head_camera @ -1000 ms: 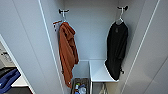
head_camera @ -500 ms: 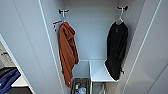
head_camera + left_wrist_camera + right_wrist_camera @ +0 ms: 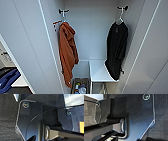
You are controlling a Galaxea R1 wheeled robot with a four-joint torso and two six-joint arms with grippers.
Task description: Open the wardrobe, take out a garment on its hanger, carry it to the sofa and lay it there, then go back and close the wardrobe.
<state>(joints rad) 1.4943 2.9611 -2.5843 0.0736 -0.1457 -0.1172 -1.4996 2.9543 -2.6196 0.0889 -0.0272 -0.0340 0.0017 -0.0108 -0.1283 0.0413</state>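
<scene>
End effector: your left and right grippers are open.
Garment: plain black short-sleeved top (image 3: 116, 50) on white hanger (image 3: 121, 17), right-hand hook, inside open white panelled wardrobe (image 3: 87, 30).
Method: lift hanger clear of hook.
Obstacles: rust-orange hooded garment (image 3: 67, 53) left; white inner shelf (image 3: 98, 71) below.

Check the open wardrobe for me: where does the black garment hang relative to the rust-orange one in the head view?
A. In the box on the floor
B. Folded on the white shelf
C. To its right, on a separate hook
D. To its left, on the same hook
C: the black garment hangs on its own hanger from a hook on the right side of the wardrobe, apart from the rust-orange garment on the left.
</scene>
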